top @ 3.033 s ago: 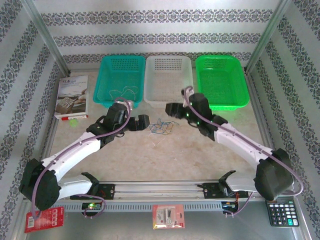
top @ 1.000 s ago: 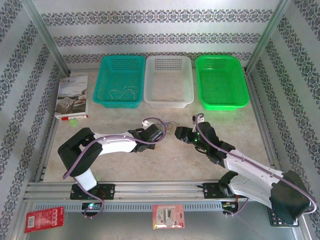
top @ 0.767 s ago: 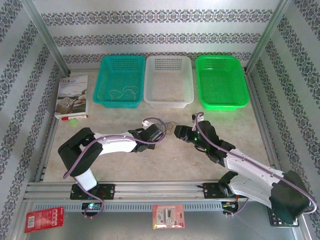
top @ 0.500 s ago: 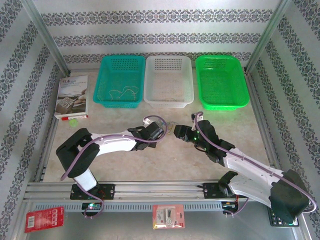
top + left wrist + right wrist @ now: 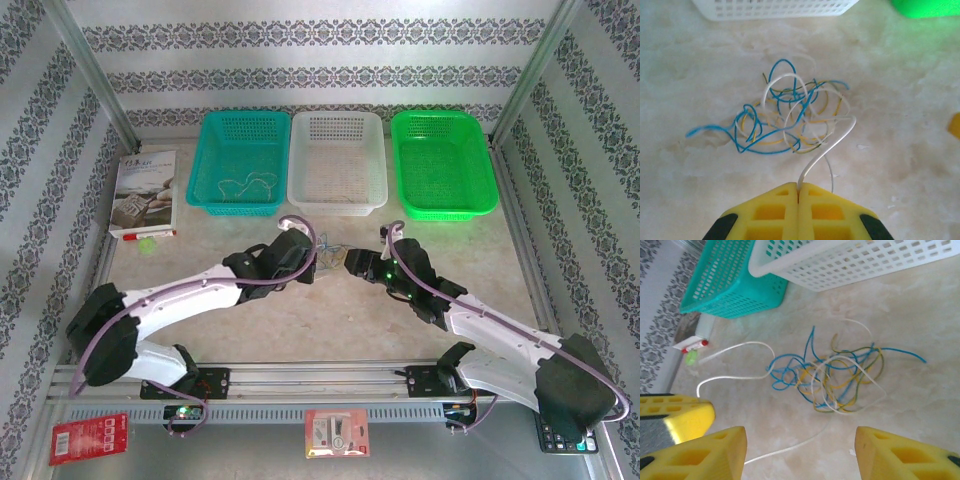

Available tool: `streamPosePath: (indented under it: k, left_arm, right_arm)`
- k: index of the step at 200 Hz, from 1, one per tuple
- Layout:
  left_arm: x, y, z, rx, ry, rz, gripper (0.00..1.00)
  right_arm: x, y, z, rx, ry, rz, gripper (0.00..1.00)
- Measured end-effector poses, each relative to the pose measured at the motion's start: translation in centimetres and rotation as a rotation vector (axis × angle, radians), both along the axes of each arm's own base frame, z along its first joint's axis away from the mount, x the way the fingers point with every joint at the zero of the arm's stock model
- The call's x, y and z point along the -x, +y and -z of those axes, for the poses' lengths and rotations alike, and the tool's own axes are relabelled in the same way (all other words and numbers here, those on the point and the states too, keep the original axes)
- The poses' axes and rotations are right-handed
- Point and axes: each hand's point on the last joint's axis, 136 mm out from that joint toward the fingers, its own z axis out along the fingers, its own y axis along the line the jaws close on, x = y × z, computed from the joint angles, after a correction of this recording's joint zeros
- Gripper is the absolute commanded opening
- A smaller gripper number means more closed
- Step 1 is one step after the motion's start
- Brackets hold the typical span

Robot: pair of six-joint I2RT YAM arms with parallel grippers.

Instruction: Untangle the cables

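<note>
Top external view, from the near edge outward: both arms reach toward the white basket (image 5: 336, 207) and stop short of it. The left pincer (image 5: 305, 262) and the right pincer (image 5: 352, 262) face each other on the near side of that basket. The cables (image 5: 328, 250) lie as a small knot between them on the counter (image 5: 300, 330).

Left wrist view: the left pincer is clamped tight, its yellow pads (image 5: 780, 200) pressed together on the end of a white cable (image 5: 827, 150) (pinched right at the tips). From there the white cable rises toward the white basket, bends, and loops back into the other cables. These lie flat on the counter, nearer than the basket's front wall and apart from it. Their blue, yellow and white loops cross one another, and one blue tail trails off to the left.

Right wrist view: the right pincer's jaws stand wide apart with nothing between them, and the cables lie beyond its fingertips, toward the white basket. The white cable arcs away to the left, ending at another yellow pad at the frame's edge.

Farthest out, the teal basket (image 5: 240, 118) stands just left of the white basket and holds a pale wire (image 5: 245, 183). The green basket (image 5: 445, 118) stands just to the white basket's right.
</note>
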Motion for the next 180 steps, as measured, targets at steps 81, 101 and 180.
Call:
streamPosePath:
  k: [81,101,180]
  left_arm:
    - [0.5,-1.5,-2.5,0.109,-0.137,0.13,0.0]
    - [0.4,-2.0,-3.2,0.128,-0.16,0.15,0.0]
    - [0.7,-2.3,-2.8,0.127,-0.181,0.195,0.0]
  right_arm:
    - [-0.8,2.2,-3.6,-0.201,-0.013,-0.049,0.62]
    - [-1.0,2.7,-4.6,-0.235,-0.022,-0.062,0.62]
    - [-2.2,3.5,-5.2,-0.183,-0.042,-0.08,0.61]
